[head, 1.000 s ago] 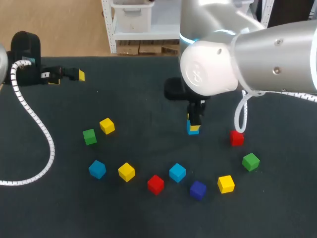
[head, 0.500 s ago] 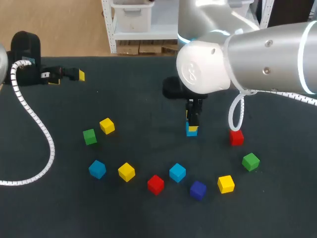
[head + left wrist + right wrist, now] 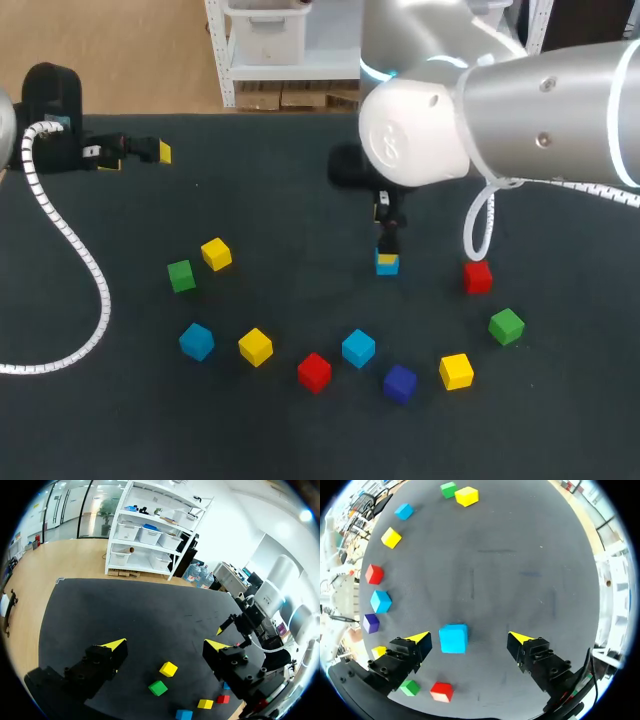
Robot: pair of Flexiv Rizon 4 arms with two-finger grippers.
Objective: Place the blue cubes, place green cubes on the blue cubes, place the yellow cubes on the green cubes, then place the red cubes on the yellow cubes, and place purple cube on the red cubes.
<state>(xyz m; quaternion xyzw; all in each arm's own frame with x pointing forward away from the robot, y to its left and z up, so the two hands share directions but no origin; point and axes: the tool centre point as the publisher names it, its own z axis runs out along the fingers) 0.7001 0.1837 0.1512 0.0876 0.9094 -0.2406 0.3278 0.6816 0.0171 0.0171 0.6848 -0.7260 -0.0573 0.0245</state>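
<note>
A blue cube (image 3: 387, 265) (image 3: 453, 638) rests on the dark table mat, between the spread fingers of my right gripper (image 3: 386, 246) (image 3: 469, 637), which is open just above it with neither fingertip touching it. Nearer the front edge lie two more blue cubes (image 3: 196, 341) (image 3: 358, 348), two green cubes (image 3: 181, 275) (image 3: 506, 325), three yellow cubes (image 3: 215, 253) (image 3: 255, 346) (image 3: 456, 371), two red cubes (image 3: 314, 371) (image 3: 477, 277) and a purple cube (image 3: 399, 382). My left gripper (image 3: 155, 151) (image 3: 166, 644) is open and empty at the far left of the mat.
The loose cubes form an arc across the front half of the mat (image 3: 300, 200). A white coiled cable (image 3: 75, 260) from my left arm lies over the left side. My right arm's bulky body (image 3: 470, 110) hides part of the far right.
My right gripper has opened, letting go of the blue cube onto the mat, and has shifted slightly at the same height. The left arm has not moved.
</note>
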